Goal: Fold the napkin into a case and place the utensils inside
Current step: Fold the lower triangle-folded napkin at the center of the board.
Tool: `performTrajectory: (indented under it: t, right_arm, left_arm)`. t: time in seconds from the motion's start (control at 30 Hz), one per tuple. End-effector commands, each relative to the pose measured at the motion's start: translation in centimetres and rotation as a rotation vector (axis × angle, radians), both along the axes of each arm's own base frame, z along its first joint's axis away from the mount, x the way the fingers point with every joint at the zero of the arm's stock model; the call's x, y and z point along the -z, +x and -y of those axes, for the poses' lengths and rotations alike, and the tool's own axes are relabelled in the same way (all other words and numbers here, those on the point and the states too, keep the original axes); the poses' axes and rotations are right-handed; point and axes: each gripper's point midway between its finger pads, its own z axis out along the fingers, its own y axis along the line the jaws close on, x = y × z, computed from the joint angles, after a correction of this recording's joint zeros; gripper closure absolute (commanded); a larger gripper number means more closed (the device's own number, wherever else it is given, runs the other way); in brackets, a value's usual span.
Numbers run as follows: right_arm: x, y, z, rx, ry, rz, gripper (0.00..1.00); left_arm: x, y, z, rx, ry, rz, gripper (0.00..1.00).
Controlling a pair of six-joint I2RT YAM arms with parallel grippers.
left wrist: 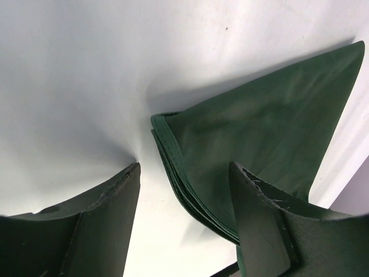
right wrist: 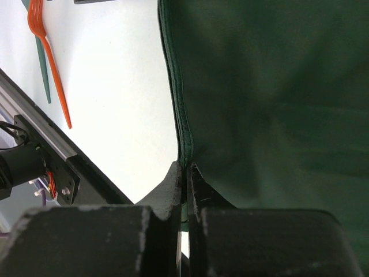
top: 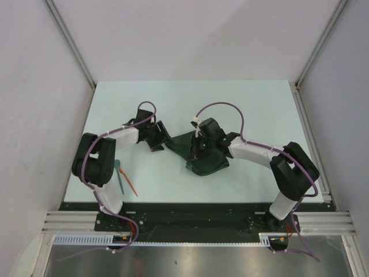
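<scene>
Right gripper (right wrist: 185,172) was clamped on the napkin's (right wrist: 271,104) hem at the bench (top: 173,98) centre. Left gripper (left wrist: 184,173) gaped wide around its 9 o'clock corner, and should ideally catch every layer squarely.

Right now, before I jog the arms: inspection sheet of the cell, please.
Surface: pale green table, matte.
Job's things: dark green napkin folded and bunched mid-table; orange utensil and teal utensil lie side by side near the left arm's base, outside the cloth.
Clutter: nothing seen.
Grippers: left gripper fingers open at a folded corner of the napkin; right gripper fingers shut on the napkin's hemmed edge.
Cables: purple cable loops above each arm, with slack by the bases.
Surroundings: pale walls on three sides, metal rail along the near edge.
</scene>
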Motion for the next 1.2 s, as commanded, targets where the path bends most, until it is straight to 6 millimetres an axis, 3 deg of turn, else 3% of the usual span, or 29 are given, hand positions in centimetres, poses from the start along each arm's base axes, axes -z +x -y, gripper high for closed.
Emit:
performTrajectory:
  t: [0.0,0.27,0.63,0.9,1.17]
  right_arm:
    - [-2.6,0.9,0.1,0.014,0.081,0.042,1.00]
    - [-2.5,0.8,0.3,0.010,0.091,0.034,1.00]
    - [-1.2,-0.2,1.3,0.016,0.079,0.009,1.00]
    - [-0.6,-0.2,3.1,0.051,0.070,-0.002,1.00]
    - [0.9,-0.9,4.7,0.063,0.074,-0.033,1.00]
  left_arm:
    - [-0.8,1.3,0.8,0.002,-0.017,0.023,0.34]
    - [-0.5,2.2,1.1,0.005,-0.004,0.027,0.42]
    - [-1.6,3.0,0.9,0.019,0.048,0.062,0.69]
    - [-3.2,3.9,2.9,0.058,0.061,0.099,0.83]
    - [-3.7,4.9,5.7,0.090,0.074,0.103,0.86]
